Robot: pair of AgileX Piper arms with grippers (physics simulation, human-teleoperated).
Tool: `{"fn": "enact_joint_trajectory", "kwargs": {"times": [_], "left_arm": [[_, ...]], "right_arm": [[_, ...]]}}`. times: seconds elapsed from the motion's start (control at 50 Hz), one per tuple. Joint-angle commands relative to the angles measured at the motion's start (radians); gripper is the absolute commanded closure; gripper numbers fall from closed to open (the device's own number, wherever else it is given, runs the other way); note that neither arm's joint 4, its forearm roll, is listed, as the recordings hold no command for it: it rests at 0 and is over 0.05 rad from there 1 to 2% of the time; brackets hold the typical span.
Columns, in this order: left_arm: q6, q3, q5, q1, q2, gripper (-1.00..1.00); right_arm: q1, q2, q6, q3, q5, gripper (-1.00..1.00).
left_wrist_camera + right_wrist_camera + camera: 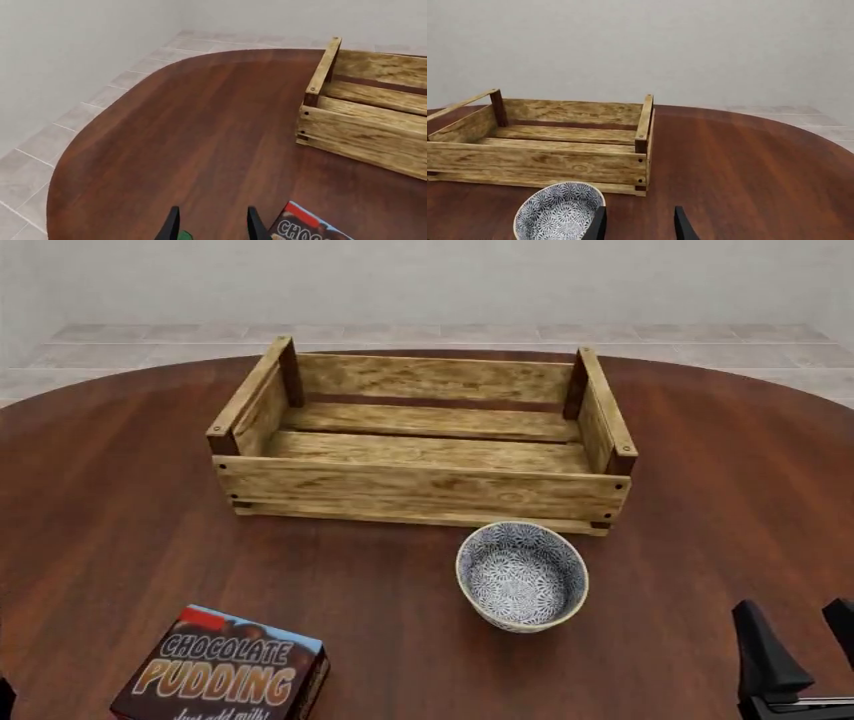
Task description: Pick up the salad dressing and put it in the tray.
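Our left gripper (pixel 209 225) shows only in its wrist view, as two dark fingertips set apart over bare table (pixel 167 140). A sliver of dark green (pixel 183 234) sits right at the frame's edge by one fingertip; it may be the cap of the dressing, but we cannot tell, nor whether the fingers touch it. In the front view only a dark speck of this arm shows at the lower left corner.

Our right gripper (pixel 806 645) stands at the lower right of the front view, its two dark fingers apart with nothing between them. In its wrist view (pixel 636 225) the tips frame open table just beside the bowl (pixel 557 210).

We see no more of the dressing bottle in any view, so its place on the table is uncertain beyond that green sliver near the left gripper.

The tray (pixel 420 495) sits at the far middle of the table, long side towards us, and nothing lies on its slatted floor. The bowl (pixel 522 575) rests just in front of the tray's near right corner, tipped a little on its side with its patterned inside facing us. The pudding box (pixel 220 670) lies at the near left, well apart from the tray; its corner (pixel 307 227) also shows in the left wrist view, just beside the fingertips.
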Motion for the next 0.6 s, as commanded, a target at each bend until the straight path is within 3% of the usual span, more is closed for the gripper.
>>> {"fn": "enact_joint_trajectory", "kwargs": {"times": [0.02,0.6], "left_arm": [[0.002,0.011,0.001,0.040,0.020,-1.00],[0.021,0.117,-0.141,0.139,0.112,-1.00]], "right_arm": [[-0.002,0.000,0.001,0.001,-0.001,-1.00],[-0.003,0.000,0.003,-0.003,0.001,-1.00]]}}
